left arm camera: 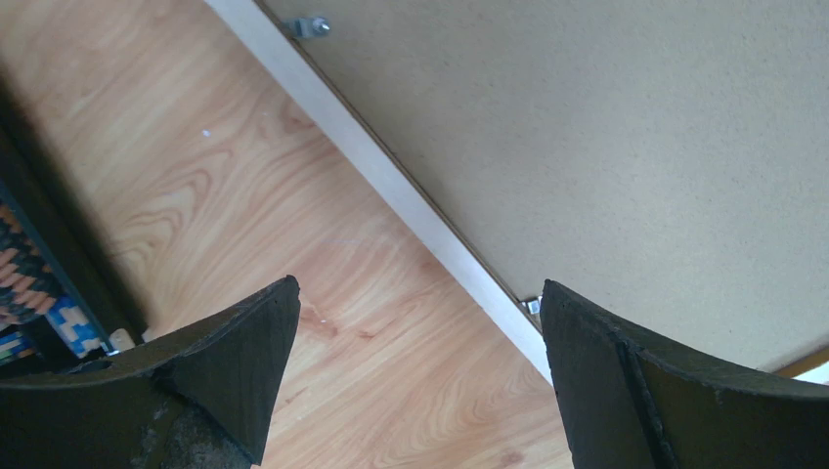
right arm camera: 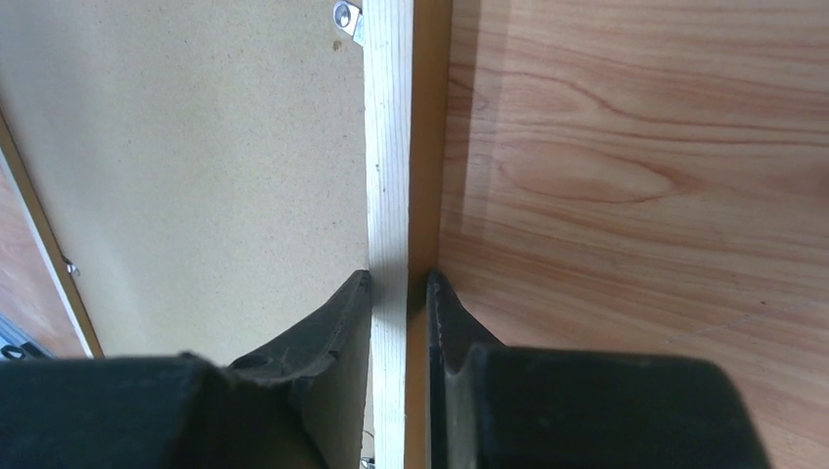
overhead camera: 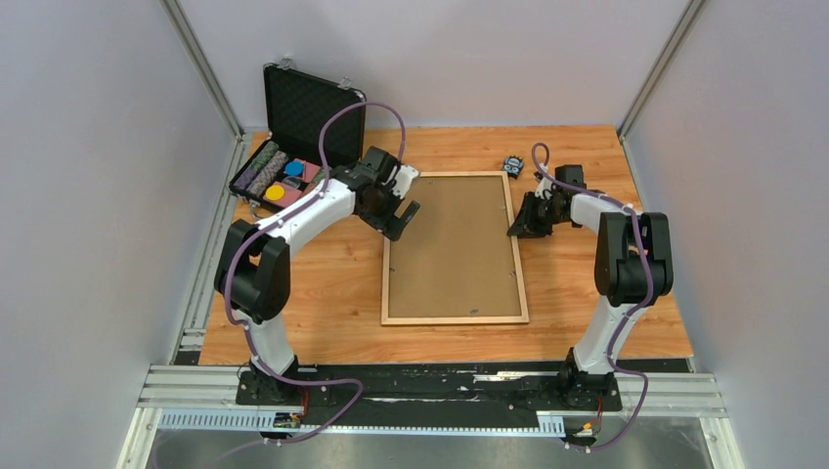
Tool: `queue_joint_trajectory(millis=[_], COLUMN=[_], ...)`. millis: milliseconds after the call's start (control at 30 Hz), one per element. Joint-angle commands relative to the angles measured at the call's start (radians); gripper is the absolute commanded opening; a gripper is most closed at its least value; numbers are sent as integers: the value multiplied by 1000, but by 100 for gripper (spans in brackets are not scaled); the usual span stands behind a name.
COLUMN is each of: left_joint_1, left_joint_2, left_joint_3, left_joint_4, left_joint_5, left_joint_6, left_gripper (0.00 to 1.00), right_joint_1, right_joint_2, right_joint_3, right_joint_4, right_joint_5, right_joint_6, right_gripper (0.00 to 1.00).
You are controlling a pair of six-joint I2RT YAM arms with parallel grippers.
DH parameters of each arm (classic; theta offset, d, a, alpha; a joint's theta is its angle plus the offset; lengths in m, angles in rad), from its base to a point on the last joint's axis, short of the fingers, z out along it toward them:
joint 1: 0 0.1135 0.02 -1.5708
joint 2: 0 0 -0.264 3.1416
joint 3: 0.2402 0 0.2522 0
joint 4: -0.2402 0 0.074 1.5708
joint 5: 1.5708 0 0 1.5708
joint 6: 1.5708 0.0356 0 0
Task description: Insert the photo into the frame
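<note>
The frame (overhead camera: 455,319) lies flat in the middle of the table, its thin light wooden moulding around a brown backing board (overhead camera: 452,244). The photo is hidden. My left gripper (overhead camera: 406,220) hovers open over the frame's left rail (left arm camera: 391,186); in the left wrist view the gripper (left arm camera: 418,288) has bare table and rail between its fingers and holds nothing. My right gripper (overhead camera: 515,230) is shut on the frame's right rail (right arm camera: 388,147). In the right wrist view the gripper (right arm camera: 399,278) has one finger on the board side and one on the table side.
An open black foam-lined case (overhead camera: 311,112) stands at the back left, with colourful pieces (overhead camera: 279,176) in its tray, close behind my left arm. A small dark object (overhead camera: 512,164) lies beyond the frame's far right corner. Small metal tabs (left arm camera: 311,26) sit along the frame's inner edge.
</note>
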Motion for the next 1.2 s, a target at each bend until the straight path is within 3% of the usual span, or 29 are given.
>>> queue_joint_trajectory(millis=[0,700,1167], left_joint_1=[20,42,40], left_joint_2=[-29,65,253], left_joint_3=[72,267,430], left_joint_4=[16,-5,93], left_joint_5=[-14,-1,58], left_joint_6=[-5,-16,4], left_gripper=[100,100,100], right_joint_1=[-14,-4,16], right_joint_2=[-55,-148,-194], right_joint_3=[0,-99,-149], right_joint_4=[12,-30,-67], right_joint_5=[60,95,96], right_joint_6=[-64,-185,-277], right_gripper=[0,0,0])
